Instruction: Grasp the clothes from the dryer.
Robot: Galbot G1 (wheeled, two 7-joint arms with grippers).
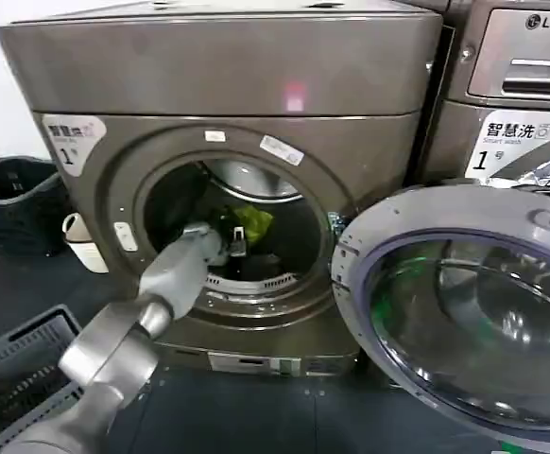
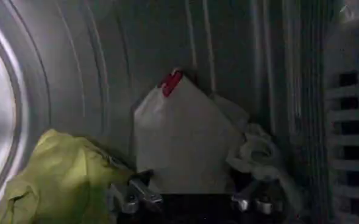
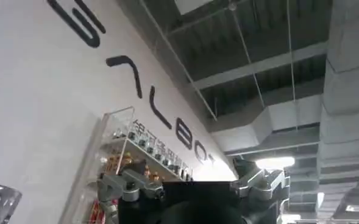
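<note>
The dryer (image 1: 228, 76) stands with its round door (image 1: 464, 322) swung open to the right. My left arm reaches through the port, and my left gripper (image 1: 232, 241) is inside the drum beside a lime yellow-green piece of the clothes (image 1: 253, 222). In the left wrist view the left gripper (image 2: 191, 198) is open, its fingers spread on either side of a white piece with a red tag (image 2: 179, 140). The lime piece (image 2: 57, 176) lies just beside one finger. My right gripper (image 3: 194, 185) is open and holds nothing, pointing up toward a wall and ceiling.
An LG-marked machine (image 1: 521, 57) stands to the right of the dryer. A dark basket (image 1: 10, 199) and a white cup-like container (image 1: 84, 244) sit at the left. A dark crate (image 1: 20, 369) lies on the floor near the left arm.
</note>
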